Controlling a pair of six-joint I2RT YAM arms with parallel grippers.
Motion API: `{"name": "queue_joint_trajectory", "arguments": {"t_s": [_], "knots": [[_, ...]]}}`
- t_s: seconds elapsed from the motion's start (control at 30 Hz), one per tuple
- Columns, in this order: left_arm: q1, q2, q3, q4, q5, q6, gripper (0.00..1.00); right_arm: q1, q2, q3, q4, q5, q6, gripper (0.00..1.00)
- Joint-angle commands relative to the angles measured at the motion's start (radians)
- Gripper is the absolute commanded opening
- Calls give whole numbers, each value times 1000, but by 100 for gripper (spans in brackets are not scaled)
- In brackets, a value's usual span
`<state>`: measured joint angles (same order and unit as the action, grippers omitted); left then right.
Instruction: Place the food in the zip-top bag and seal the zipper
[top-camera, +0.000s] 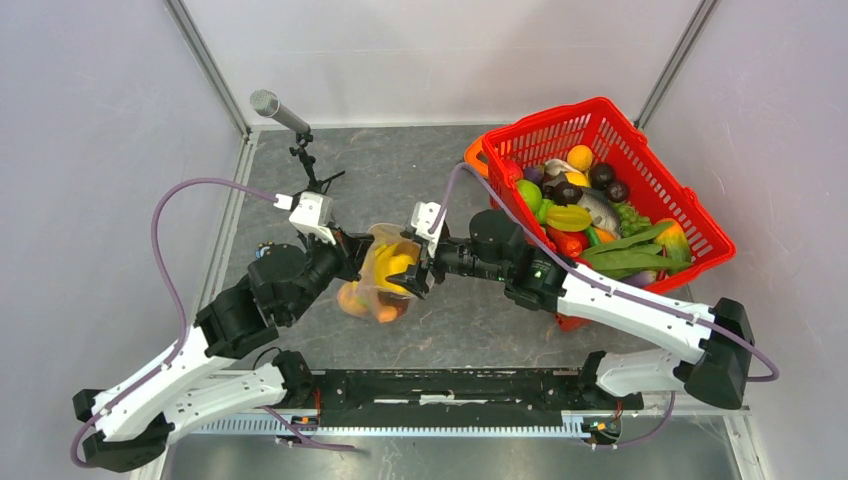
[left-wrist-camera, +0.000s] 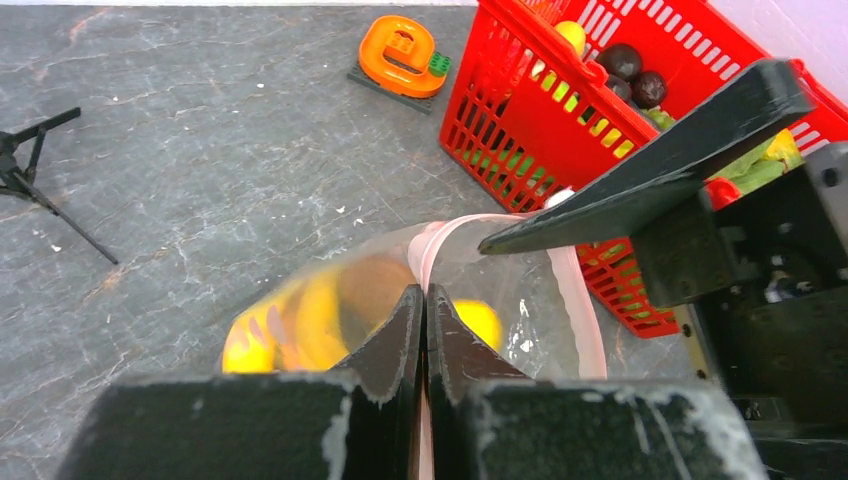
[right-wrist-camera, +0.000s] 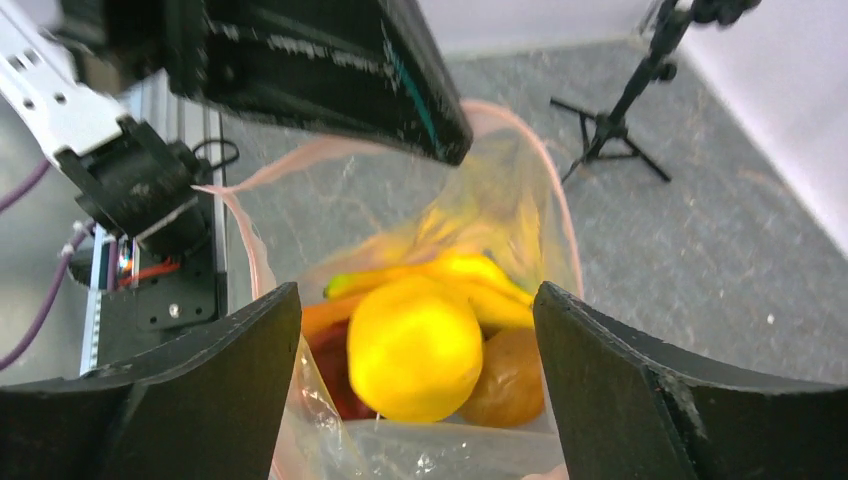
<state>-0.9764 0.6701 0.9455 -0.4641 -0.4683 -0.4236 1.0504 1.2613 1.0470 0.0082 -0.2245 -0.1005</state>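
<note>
Food (right-wrist-camera: 412, 365) lies inside the zip-top bag (top-camera: 375, 290), left end effector (left-wrist-camera: 424, 295) clamped on its zipper (left-wrist-camera: 582, 300), right end effector (right-wrist-camera: 415, 295) spread apart above; sealing probably needs pinching along it.

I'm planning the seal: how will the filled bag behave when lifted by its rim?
Likely floppy: the zip-top bag wrinkles and its zipper curves loosely. Probably bottom-heavy, with the food bunched low, so it may sag below the left gripper.

light: bright, even | shadows: soft | wrist views: near fingers (right-wrist-camera: 200, 380) blurred
</note>
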Motion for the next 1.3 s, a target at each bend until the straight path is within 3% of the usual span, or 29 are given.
{"name": "queue_joint_trajectory", "arguments": {"t_s": [0.0,0.17,0.27,0.37,0.5,0.63,0.77,0.87,1.0,1.1,1.27], "knots": [[4,-17,46,28,-70,-42,7,3,-44,-11,191,-51,44,91],[4,-20,43,21,-88,-43,7,3,-102,-28,217,-69,44,92],[4,-28,37,18,-107,-45,7,3,-186,-79,249,1,23,93],[4,-34,29,28,-109,-44,7,3,-271,-134,256,185,-11,94],[4,-29,20,48,-82,-39,7,-3,-337,-165,224,553,-59,98],[4,-18,14,59,-57,-37,8,-99,-312,-101,96,836,-16,96],[4,-9,16,63,-43,-33,8,-386,-258,-32,-66,723,93,92],[4,-7,18,62,-35,-32,8,-536,-198,9,-132,664,137,92],[4,-3,16,65,-30,-33,8,-796,-114,25,-154,442,237,94],[5,1,21,61,-19,-30,8,-938,-12,53,-176,279,271,98],[4,3,21,58,-16,-29,8,-1041,130,66,-178,111,310,98]]}}
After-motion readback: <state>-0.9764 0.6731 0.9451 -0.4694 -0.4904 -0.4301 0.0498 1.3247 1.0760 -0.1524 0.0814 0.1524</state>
